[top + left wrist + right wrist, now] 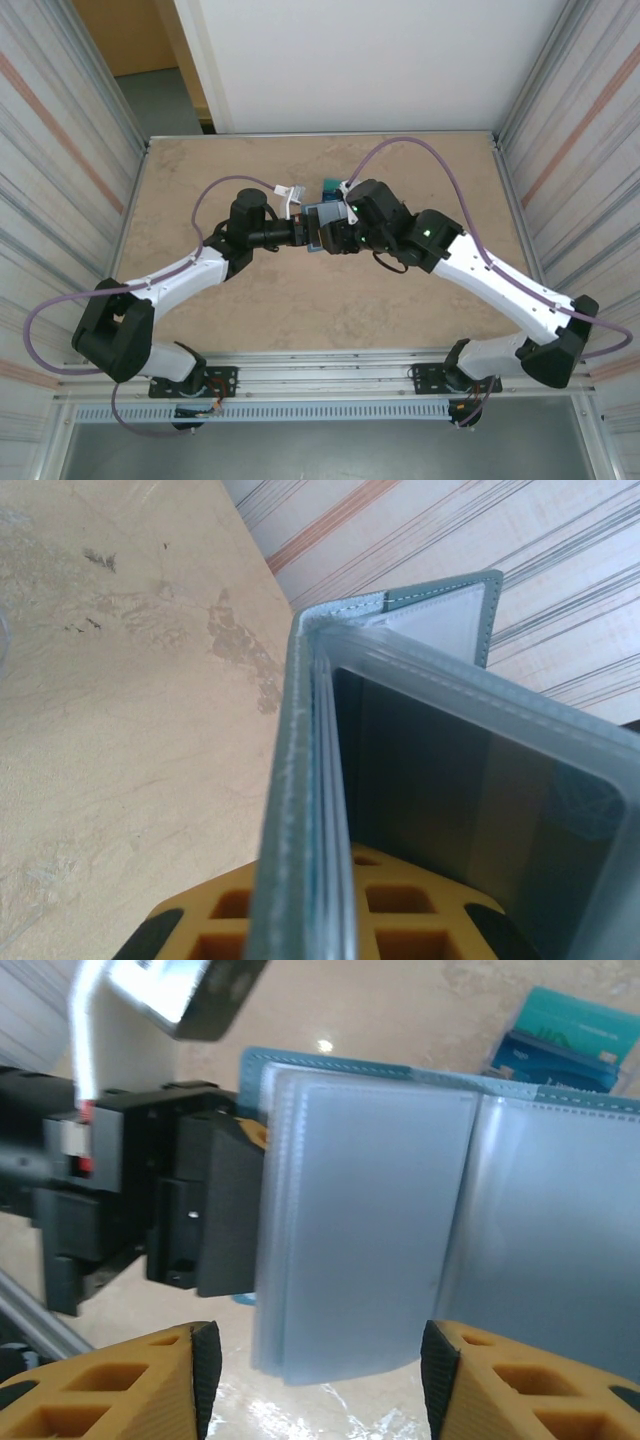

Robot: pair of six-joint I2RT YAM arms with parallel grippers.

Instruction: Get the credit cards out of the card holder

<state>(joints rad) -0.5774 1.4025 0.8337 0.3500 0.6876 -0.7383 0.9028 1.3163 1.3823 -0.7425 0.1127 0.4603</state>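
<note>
L claw (215, 1215) pinches card holder (340, 1063); R claw (315, 1380) spread below sleeves (365, 1230); R wrist cam catches credit cards (565, 1040) on worktop (400, 1000)

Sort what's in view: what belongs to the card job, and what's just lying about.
Job: card holder, clamped in the left gripper; credit cards on the table; right gripper, standing open.
Lying about: purple cables; striped side walls.

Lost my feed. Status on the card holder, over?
Left gripper shut on card holder, spread open. Right gripper open, astride clear sleeves. Credit cards on table beyond. Nothing blocking.
</note>
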